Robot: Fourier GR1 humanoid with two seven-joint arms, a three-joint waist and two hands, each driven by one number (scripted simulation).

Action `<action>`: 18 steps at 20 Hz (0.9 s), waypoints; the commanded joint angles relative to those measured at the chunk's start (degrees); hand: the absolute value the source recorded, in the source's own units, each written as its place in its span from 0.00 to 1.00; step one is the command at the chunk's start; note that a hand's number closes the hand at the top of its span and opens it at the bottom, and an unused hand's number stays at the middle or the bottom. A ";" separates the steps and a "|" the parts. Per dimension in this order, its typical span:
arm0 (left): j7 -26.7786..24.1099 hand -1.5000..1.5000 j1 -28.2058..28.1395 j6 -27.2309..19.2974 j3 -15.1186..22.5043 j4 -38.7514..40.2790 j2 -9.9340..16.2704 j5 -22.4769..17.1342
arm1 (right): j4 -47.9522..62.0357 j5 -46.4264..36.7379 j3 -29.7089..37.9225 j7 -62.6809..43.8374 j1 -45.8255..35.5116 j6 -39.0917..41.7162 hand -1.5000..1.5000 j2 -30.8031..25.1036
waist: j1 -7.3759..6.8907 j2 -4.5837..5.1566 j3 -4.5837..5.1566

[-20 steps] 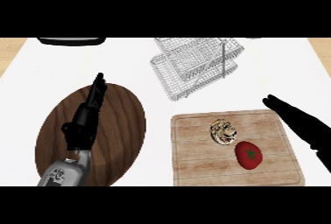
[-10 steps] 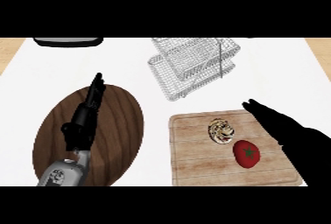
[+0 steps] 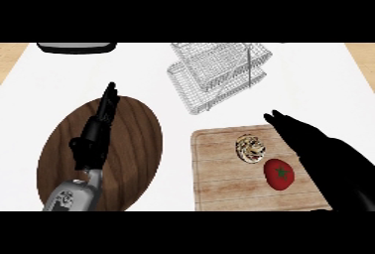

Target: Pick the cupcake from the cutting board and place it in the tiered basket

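Observation:
The cupcake [image 3: 250,148], pale with brown swirls, lies on the light wooden cutting board [image 3: 219,178] at the lower right. Just right of it, over the board's right side, is my right hand [image 3: 307,139]; its straight fingers point up and left and it is open, apart from the cupcake. The wire tiered basket [image 3: 219,74] stands at the upper middle of the white counter. My left hand [image 3: 102,119] rests open over a dark round wooden board [image 3: 139,144] at the left, fingers pointing up.
A red tomato [image 3: 279,173] lies on the cutting board just below the cupcake, close to my right hand. A dark tray-like object [image 3: 77,47] sits at the counter's far edge, upper left.
My right hand has moved left from the board's right edge, over the board, towards the cupcake. The left hand and the objects have stayed still.

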State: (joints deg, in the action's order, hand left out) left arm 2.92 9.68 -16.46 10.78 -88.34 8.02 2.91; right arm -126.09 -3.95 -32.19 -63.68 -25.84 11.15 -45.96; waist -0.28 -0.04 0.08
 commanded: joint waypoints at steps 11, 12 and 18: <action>0.00 0.50 0.95 1.74 -1.82 1.74 -0.67 0.42 | 6.63 -14.83 -4.76 -2.64 1.47 4.05 0.00 5.43 | 0.21 0.02 -0.04; 1.37 0.50 0.08 1.45 -1.22 -1.46 -0.68 0.58 | 9.67 -14.25 -3.10 -0.91 1.51 4.55 0.00 4.39 | -0.04 0.00 -0.06; -3.65 0.50 -1.31 1.35 -1.53 2.94 -2.29 2.24 | 8.34 -15.05 0.21 0.35 5.71 7.12 0.00 8.12 | 0.31 0.03 -0.05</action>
State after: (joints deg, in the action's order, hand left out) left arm 2.53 9.27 -15.26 9.54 -87.95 6.55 4.47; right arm -117.99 -17.77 -32.75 -58.60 -21.16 14.95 -41.06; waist -0.01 -0.04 0.01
